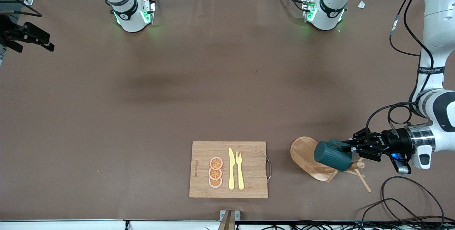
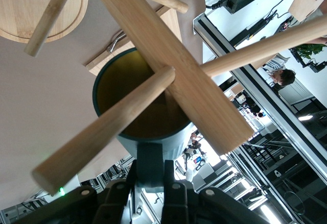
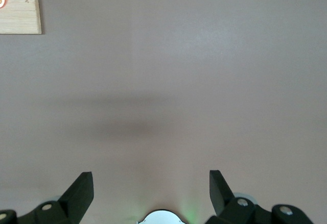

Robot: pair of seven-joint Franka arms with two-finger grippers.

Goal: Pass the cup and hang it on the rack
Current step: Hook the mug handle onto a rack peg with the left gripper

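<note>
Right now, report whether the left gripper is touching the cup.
Touching. The left wrist view shows the left gripper closed on the handle of the cup, beside the rack.

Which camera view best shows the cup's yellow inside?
The left wrist view: the cup, held by its handle in the left gripper, opens toward the camera among the rack pegs. The front view shows only its outside; the right wrist view, none.

The rack's [image 1: 312, 159] pegs [image 2: 107, 127] crowd around the cup [image 1: 332, 155]. Between the rack and the board [image 1: 229, 169] is bare table [image 1: 227, 91].
</note>
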